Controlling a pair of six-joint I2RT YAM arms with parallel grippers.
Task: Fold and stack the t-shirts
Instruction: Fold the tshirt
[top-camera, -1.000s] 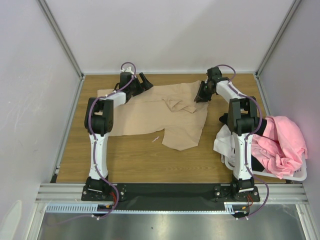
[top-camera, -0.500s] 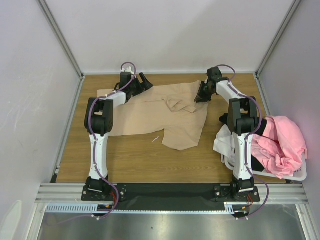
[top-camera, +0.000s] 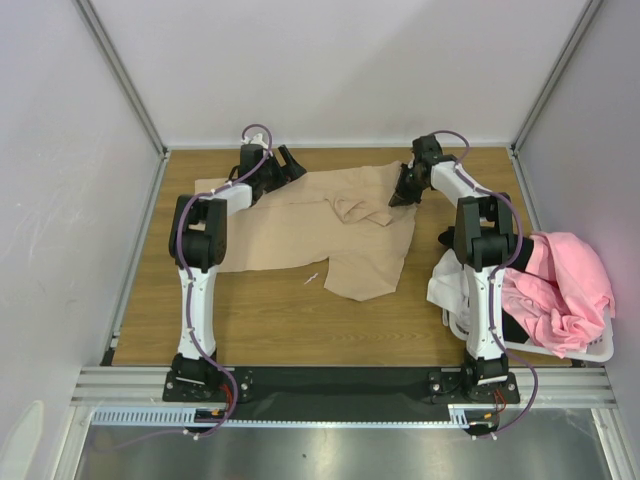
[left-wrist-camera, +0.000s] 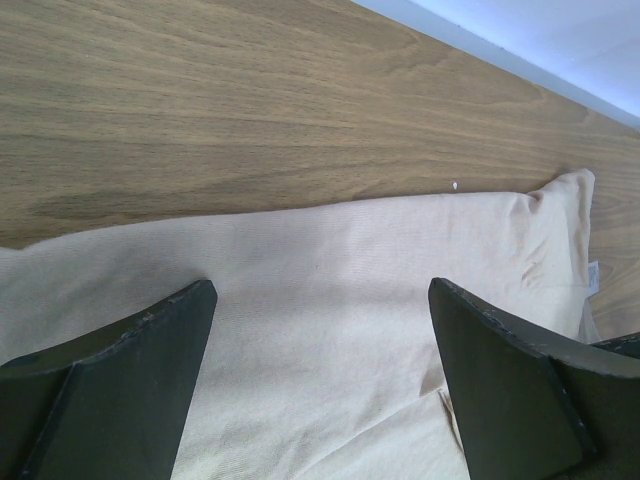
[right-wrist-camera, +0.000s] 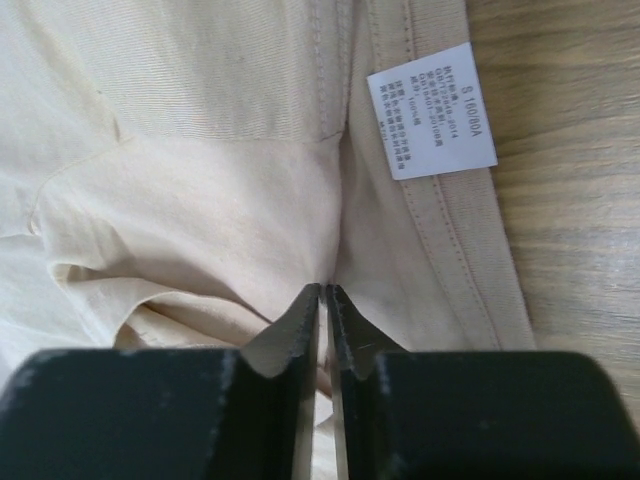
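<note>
The wood-grain table (top-camera: 260, 320) carries a tan t-shirt (top-camera: 300, 225) spread over its far half. The shirt is a fine matte knit, mostly flat, with a bunched ridge near its middle and one flap reaching toward the near side. At the table's right edge a white plastic basket (top-camera: 592, 352) holds a crumpled pink t-shirt (top-camera: 560, 285). A white t-shirt (top-camera: 447, 285) spills over the basket's left rim, partly hidden behind the right arm. The left gripper (left-wrist-camera: 320, 300) hovers over the tan shirt's far hem, jaws spread wide. The right gripper (right-wrist-camera: 322, 300) has its jaws pressed together, seemingly pinching a fold by the stitched hem, beside a white printed label (right-wrist-camera: 431, 111)
</note>
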